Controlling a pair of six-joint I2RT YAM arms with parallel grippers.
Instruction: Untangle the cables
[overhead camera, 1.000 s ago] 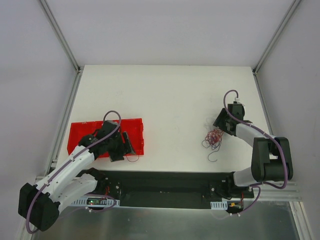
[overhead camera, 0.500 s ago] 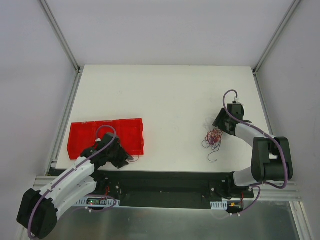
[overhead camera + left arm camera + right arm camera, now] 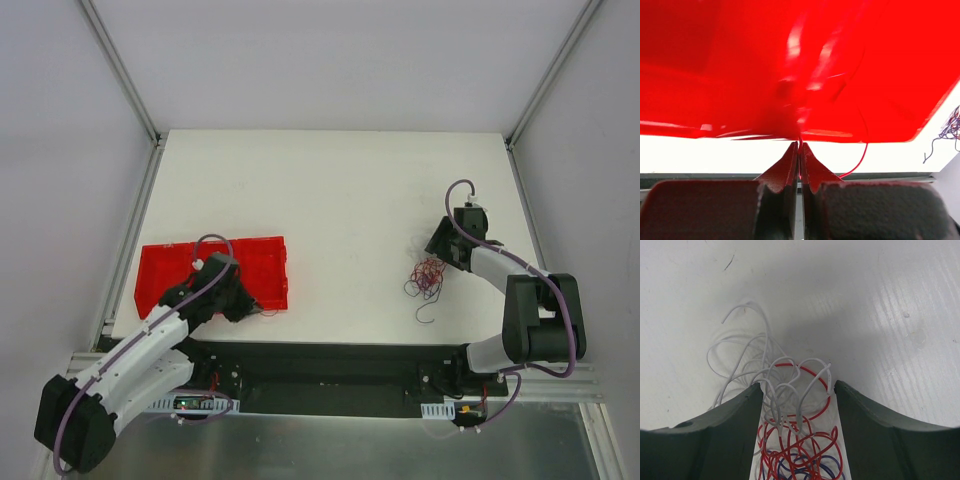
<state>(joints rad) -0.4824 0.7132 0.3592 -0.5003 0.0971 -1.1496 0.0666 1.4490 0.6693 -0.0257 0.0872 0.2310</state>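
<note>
The cables point(image 3: 428, 277) are a small tangle of red, purple and white wires on the right of the white table. My right gripper point(image 3: 441, 252) stands open just behind it. In the right wrist view its jaws point(image 3: 797, 387) straddle the red and white loops point(image 3: 799, 374) without pinching them. A single red cable point(image 3: 265, 313) lies apart at the near right corner of the red tray point(image 3: 165, 265). My left gripper point(image 3: 243, 308) is shut on that red cable point(image 3: 861, 150). The wire runs up from between the closed jaws point(image 3: 800, 146) and curves off to the right.
The red tray point(image 3: 740, 75) fills the upper part of the left wrist view, close in front of the fingers. The table's near edge and the black base rail point(image 3: 330, 365) lie just behind the left gripper. Metal frame posts point(image 3: 130, 80) flank the table.
My left gripper moved down a little by the tray's near right corner and closed on the single red cable. The right arm and the tangle have not moved.
</note>
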